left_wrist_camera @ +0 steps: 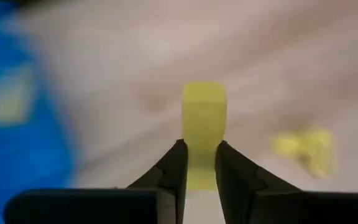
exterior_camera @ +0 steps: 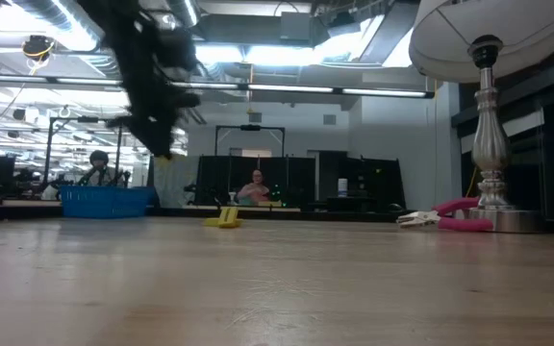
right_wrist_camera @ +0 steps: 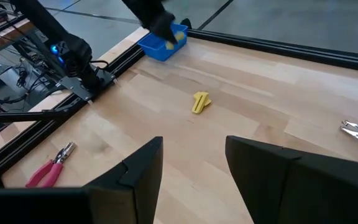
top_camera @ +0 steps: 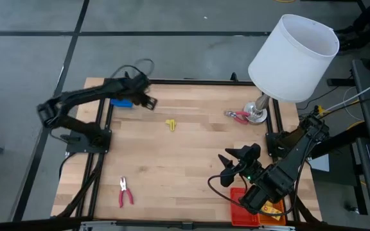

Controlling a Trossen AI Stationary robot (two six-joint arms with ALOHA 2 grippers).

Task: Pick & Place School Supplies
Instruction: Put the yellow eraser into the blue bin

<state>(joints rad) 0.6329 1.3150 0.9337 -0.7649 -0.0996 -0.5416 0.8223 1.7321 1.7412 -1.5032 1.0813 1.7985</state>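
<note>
A long workshop with bright ceiling lights stretches behind the wooden table (top_camera: 191, 160), and people sit at benches far back in the low view.

At the table's far-left corner, the left end effector (left_wrist_camera: 201, 165) is clamped on a small yellow piece (left_wrist_camera: 204, 124), which stands up lengthwise from between the fingertips. It hangs over the table just beside the blue tray (top_camera: 121, 102), on the side facing the table's middle, so the tray lies a short way toward the far-left corner from the held piece. That short offset is, in my judgement, what the coming drop depends on.

Near the table's near-left corner lie red-handled pliers (top_camera: 125, 192), their long axis running roughly from near edge to far edge. A second yellow piece (top_camera: 170, 124) rests in the far middle, nearer the left arm than the right. Another red-handled tool (top_camera: 237, 115) lies touching or just beside the lamp base (top_camera: 257, 115) toward the far-right corner.

The right end effector (right_wrist_camera: 191, 162) waits with fingers spread above the near-right part of the table, beside the red tray (top_camera: 239, 204) and an orange tray (top_camera: 272, 208) holding something yellow.
</note>
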